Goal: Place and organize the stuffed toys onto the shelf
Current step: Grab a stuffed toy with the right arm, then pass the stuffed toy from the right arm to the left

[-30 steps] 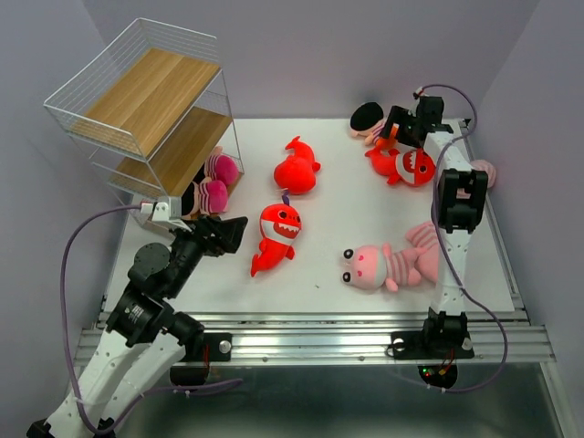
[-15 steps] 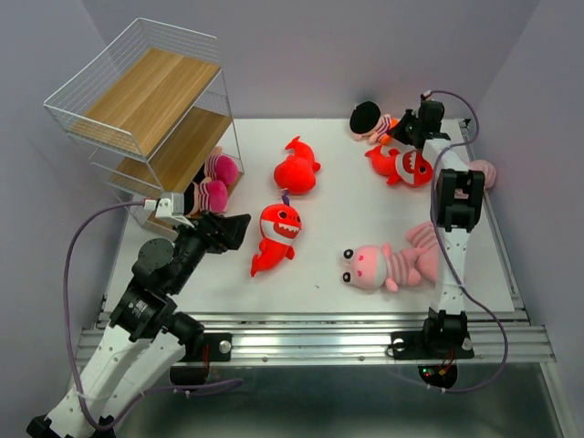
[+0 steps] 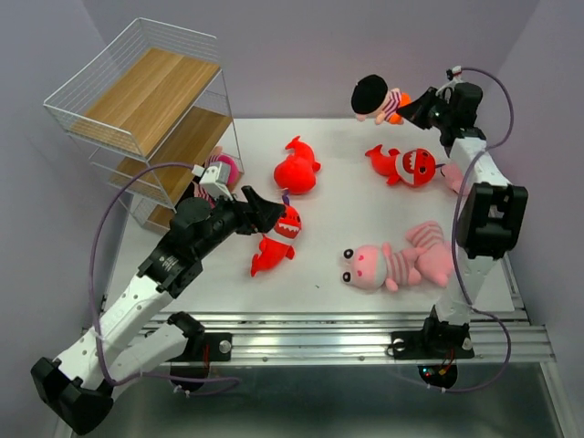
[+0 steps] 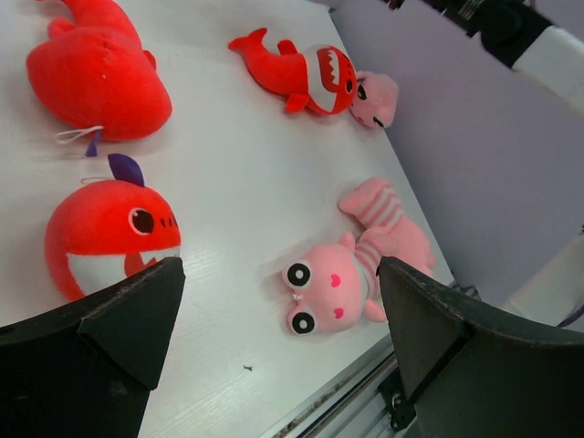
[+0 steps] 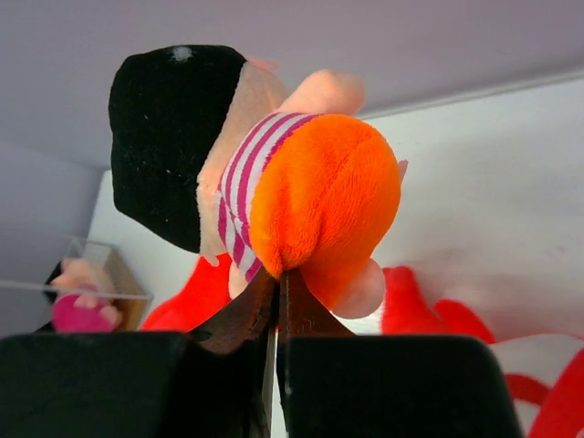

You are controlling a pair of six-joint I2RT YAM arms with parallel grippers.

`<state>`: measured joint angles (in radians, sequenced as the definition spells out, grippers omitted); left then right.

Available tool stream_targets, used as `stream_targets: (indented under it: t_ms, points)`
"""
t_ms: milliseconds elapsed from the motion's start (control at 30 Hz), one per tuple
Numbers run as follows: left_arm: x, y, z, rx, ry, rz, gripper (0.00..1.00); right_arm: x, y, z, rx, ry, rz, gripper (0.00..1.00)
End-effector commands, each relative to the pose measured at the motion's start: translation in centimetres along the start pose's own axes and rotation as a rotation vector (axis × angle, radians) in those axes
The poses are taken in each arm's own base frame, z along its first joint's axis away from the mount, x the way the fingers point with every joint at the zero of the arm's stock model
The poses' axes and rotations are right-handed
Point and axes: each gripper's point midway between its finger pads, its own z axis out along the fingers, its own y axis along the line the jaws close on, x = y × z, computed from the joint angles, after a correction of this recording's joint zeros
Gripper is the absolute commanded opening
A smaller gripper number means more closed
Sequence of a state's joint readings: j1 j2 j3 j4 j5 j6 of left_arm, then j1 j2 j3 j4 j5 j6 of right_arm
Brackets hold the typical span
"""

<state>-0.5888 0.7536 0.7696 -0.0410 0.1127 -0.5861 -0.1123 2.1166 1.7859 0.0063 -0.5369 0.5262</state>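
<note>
My right gripper (image 3: 409,105) is shut on the orange seat of a dark-haired doll (image 3: 374,95) in pink-striped clothes and holds it in the air over the table's far right corner. In the right wrist view the jaws (image 5: 278,283) pinch the orange plush of the doll (image 5: 274,173). My left gripper (image 3: 266,212) is open above a red toothy fish (image 3: 276,239), which lies beside its left finger (image 4: 100,338). A red whale (image 3: 297,169), another red fish (image 3: 406,164) and a pink striped animal (image 3: 392,265) lie on the table. The shelf (image 3: 137,100) stands at the far left.
Pink striped toys (image 3: 222,170) lie at the shelf's lowest tier. A small pink toy (image 3: 453,178) lies partly behind the right arm near the right edge. The metal rail (image 3: 319,342) runs along the near edge.
My right gripper shut on the doll and lifted it off the table. My left arm reached forward and to the right, over the red fish.
</note>
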Motion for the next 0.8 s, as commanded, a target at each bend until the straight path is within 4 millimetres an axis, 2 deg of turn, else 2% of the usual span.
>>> stream_targets:
  t_ms: [0, 33, 67, 167, 200, 233, 300, 333, 367, 467, 533, 600, 700, 733, 767]
  points:
    - [-2.7, -4.6, 0.4, 0.129, -0.062, 0.019, 0.98, -3.1, 9.4, -6.7, -0.227, -0.071, -0.195, 0.01]
    - [-2.8, -5.0, 0.7, 0.130, -0.061, 0.018, 0.98, -2.5, 10.0, -7.7, -0.240, -0.059, -0.211, 0.01]
    - [-2.9, -5.8, 1.2, 0.138, -0.061, 0.020, 0.98, -1.2, 11.0, -9.7, -0.262, -0.033, -0.250, 0.01]
    - [-3.6, -7.0, 2.3, 0.134, -0.082, 0.030, 0.99, 1.4, 12.4, -13.1, -0.305, 0.016, -0.324, 0.01]
    - [-3.3, -7.6, 2.8, 0.145, -0.073, 0.042, 0.99, 2.3, 13.4, -15.2, -0.323, 0.010, -0.363, 0.01]
    - [-3.3, -8.2, 3.0, 0.159, -0.073, 0.048, 0.99, 3.3, 13.7, -16.3, -0.328, 0.029, -0.374, 0.01]
    - [-4.2, -8.9, 3.4, 0.148, -0.108, 0.056, 0.99, 5.3, 14.4, -18.6, -0.352, 0.068, -0.391, 0.00]
    - [-4.3, -9.3, 3.6, 0.154, -0.109, 0.060, 0.99, 5.5, 16.0, -20.8, -0.379, 0.046, -0.432, 0.01]
    - [-4.4, -10.1, 4.0, 0.166, -0.111, 0.070, 0.99, 7.4, 15.6, -21.6, -0.389, 0.089, -0.440, 0.01]
    - [-3.9, -11.1, 5.1, 0.169, -0.097, 0.092, 0.99, 9.8, 16.8, -24.9, -0.428, 0.108, -0.491, 0.01]
    - [-3.0, -11.3, 6.1, 0.158, -0.075, 0.104, 0.99, 10.6, 17.7, -26.7, -0.452, 0.100, -0.536, 0.01]
    - [-2.3, -11.9, 6.5, 0.161, -0.061, 0.107, 0.99, 11.9, 17.7, -27.8, -0.459, 0.129, -0.519, 0.01]
    - [-1.1, -12.3, 7.5, 0.154, -0.035, 0.108, 0.99, 12.9, 18.2, -29.2, -0.482, 0.135, -0.568, 0.01]
    - [-0.9, -13.2, 7.8, 0.162, -0.033, 0.106, 0.99, 13.3, 18.4, -29.7, -0.493, 0.139, -0.580, 0.01]
    - [-0.4, -13.3, 8.0, 0.164, -0.020, 0.108, 0.99, 13.4, 18.3, -29.7, -0.493, 0.140, -0.584, 0.01]
